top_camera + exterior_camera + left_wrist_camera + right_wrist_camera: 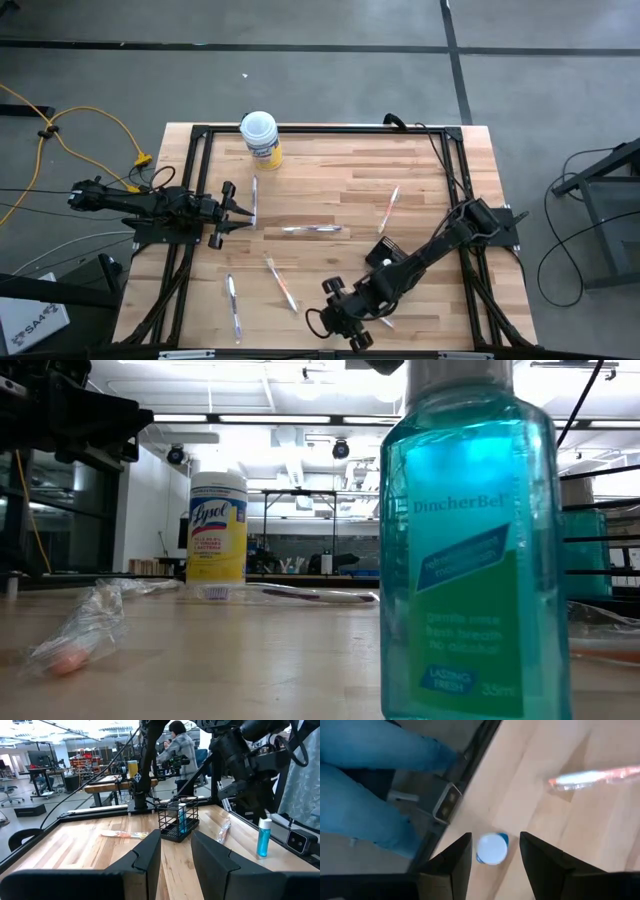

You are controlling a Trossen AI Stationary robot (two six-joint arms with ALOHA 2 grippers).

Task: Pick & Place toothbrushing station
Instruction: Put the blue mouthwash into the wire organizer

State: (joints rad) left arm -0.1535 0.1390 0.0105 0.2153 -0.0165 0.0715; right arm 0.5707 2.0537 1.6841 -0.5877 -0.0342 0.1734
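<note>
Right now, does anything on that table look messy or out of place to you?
Nothing looks spilled or broken, but the wrapped toothbrushes lie scattered flat across the table at all sorts of angles, outside the black wire holder. The blue mouthwash bottle stands upright.
</note>
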